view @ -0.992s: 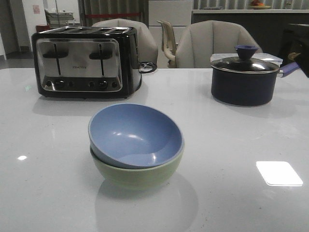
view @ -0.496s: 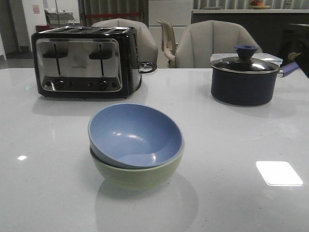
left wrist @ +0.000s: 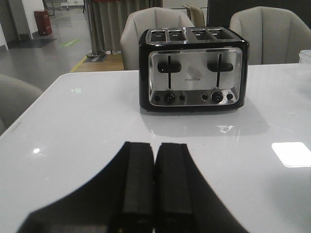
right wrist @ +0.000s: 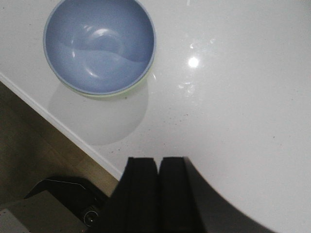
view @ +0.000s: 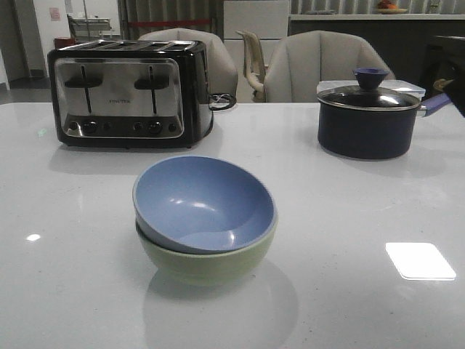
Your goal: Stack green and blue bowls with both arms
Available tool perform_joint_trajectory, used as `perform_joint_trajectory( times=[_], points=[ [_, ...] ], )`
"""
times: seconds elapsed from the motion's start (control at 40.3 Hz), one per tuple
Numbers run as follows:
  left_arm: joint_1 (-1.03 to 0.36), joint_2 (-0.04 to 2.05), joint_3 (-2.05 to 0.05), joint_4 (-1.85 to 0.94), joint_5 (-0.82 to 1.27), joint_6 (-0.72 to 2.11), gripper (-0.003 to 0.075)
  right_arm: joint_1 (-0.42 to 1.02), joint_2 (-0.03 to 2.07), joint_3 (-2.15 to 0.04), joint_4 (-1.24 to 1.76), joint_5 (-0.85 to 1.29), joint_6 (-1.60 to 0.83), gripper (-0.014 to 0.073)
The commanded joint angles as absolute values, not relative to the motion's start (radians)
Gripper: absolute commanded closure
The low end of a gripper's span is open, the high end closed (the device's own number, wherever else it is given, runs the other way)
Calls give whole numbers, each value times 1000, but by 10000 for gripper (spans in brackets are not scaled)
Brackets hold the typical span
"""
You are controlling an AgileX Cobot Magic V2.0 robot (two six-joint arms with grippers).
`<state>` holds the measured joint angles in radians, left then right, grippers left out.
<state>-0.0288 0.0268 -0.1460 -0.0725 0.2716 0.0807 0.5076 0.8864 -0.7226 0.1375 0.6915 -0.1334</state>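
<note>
Nothing has shifted: your blue bowl (view: 203, 203) stays nested in the green bowl (view: 207, 263) on the bench (view: 349, 240), both arms' jaws closed empty, stacking apparently complete.

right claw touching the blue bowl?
Apart. Right wrist view: the right claw is shut over bare table, with clear tabletop between it and the blue bowl.
</note>
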Motion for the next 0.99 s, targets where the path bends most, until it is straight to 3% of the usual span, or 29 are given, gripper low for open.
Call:
perform_joint_trajectory(
  times=[0.0,0.347,0.968],
  points=[
    [-30,4,-122,-28,129,0,619,507,873,-753,133,638,-140,559],
    [-28,-28,26,17,-51,-31,619,507,873,-753,133,637,-140,559],
    [-58,-28,26,17,-52,-31,619,507,873,-753,133,638,-140,559]
  ],
)
